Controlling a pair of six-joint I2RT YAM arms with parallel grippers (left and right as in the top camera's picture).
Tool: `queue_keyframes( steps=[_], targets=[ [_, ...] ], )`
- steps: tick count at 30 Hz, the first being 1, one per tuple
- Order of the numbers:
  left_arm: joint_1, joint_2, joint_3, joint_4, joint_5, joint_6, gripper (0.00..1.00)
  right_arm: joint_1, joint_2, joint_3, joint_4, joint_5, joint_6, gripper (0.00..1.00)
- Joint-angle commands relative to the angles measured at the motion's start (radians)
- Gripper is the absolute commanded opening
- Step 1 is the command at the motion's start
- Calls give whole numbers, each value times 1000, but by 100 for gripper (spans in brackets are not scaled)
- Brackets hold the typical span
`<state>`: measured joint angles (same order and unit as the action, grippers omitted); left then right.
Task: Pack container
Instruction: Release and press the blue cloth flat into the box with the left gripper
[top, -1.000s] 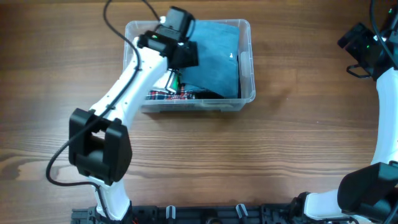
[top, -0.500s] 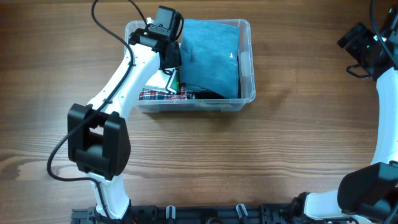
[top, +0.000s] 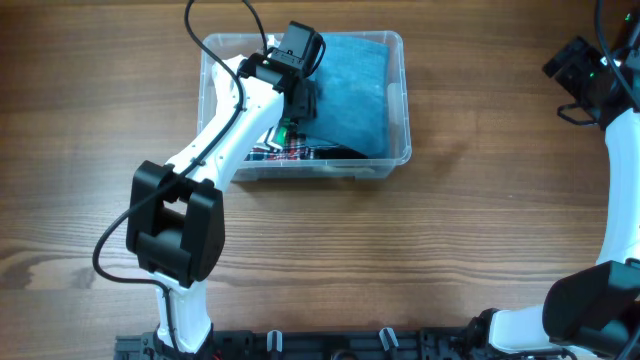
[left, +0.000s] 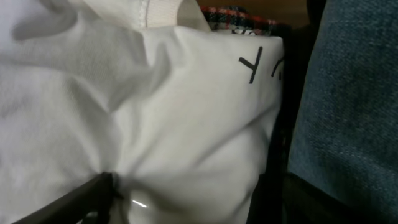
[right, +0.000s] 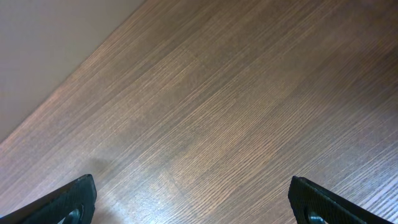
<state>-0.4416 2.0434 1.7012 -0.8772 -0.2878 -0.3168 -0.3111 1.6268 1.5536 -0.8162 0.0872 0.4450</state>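
Holding folded teal cloth (top: 350, 88) — clear, round-cornered, rimmed container (top: 404, 110)

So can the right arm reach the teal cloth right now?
Probably yes: the container is open-topped, the teal cloth lies mostly uncovered, and the left arm covers only its left edge.

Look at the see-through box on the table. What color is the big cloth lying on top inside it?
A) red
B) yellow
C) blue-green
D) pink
C: the overhead view shows a big blue-green cloth spread over the right part of the container.
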Motion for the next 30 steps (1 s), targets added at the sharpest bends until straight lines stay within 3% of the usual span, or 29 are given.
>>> queue_keyframes(
  steps=[1,8,13,23,24,28,30],
  targets=[
    [-25,35,-1,-23,50,52,99,-1,6,-4,0,11,1,100],
    [-25,17,17,-13,51,51,99,-1,6,-4,-1,11,1,100],
    [-25,-129,82,-40,68,13,98,-1,6,-4,-1,11,1,100],
    [-26,-188,82,-84,160,-19,81,-1,6,-4,-1,11,1,100],
    [-27,-188,82,-77,206,-31,76,-1,6,-4,-1,11,1,100],
    [-84,-152,82,12,220,-27,33,-1,6,-4,0,11,1,100],
    [-93,-106,82,37,208,-28,22,-1,6,-4,0,11,1,100]
  ],
)
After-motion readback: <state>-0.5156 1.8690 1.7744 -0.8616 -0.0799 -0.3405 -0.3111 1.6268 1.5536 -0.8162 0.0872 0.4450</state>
